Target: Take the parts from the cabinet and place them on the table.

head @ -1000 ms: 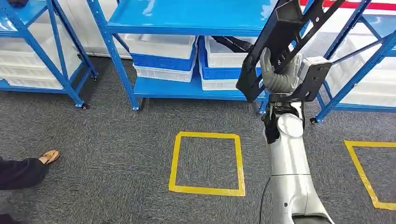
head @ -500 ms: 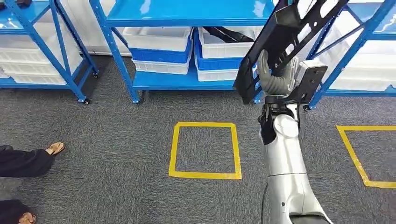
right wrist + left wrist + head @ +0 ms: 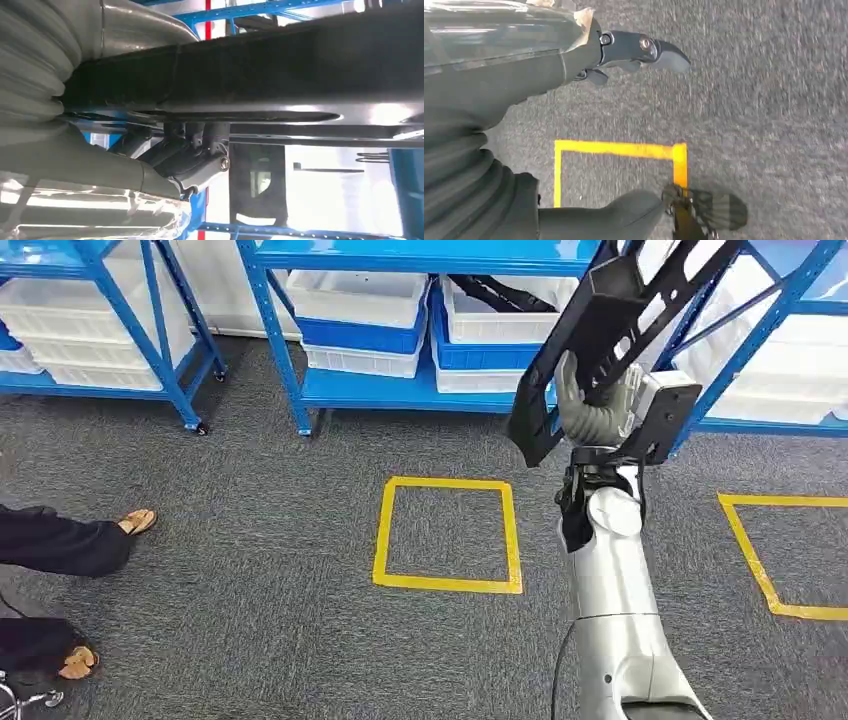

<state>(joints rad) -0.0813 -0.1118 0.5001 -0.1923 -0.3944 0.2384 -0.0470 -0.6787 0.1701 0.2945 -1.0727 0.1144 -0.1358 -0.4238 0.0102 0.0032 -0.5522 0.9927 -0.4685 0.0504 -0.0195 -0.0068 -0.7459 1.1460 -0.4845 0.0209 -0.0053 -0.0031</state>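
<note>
My right hand (image 3: 592,402) grips a long black frame-like part (image 3: 610,330), raised and tilted in front of the blue cabinet (image 3: 400,390). In the right wrist view the same black part (image 3: 280,80) crosses the picture with my fingers (image 3: 192,155) wrapped around it. Another dark part (image 3: 495,292) lies in a white bin on the cabinet's lower shelf. My left hand (image 3: 574,65) hangs over grey carpet with its fingers apart and nothing in it.
Blue shelving racks with white and blue bins (image 3: 360,310) stand along the back. Yellow tape squares (image 3: 447,533) mark the grey carpet, one more at the right (image 3: 780,550). A person's legs and sandalled feet (image 3: 135,523) are at the left edge.
The whole scene has shifted slightly right and up across the frames, so the camera has moved. The right hand still holds the black part at the same height. More of the person's legs shows at the left.
</note>
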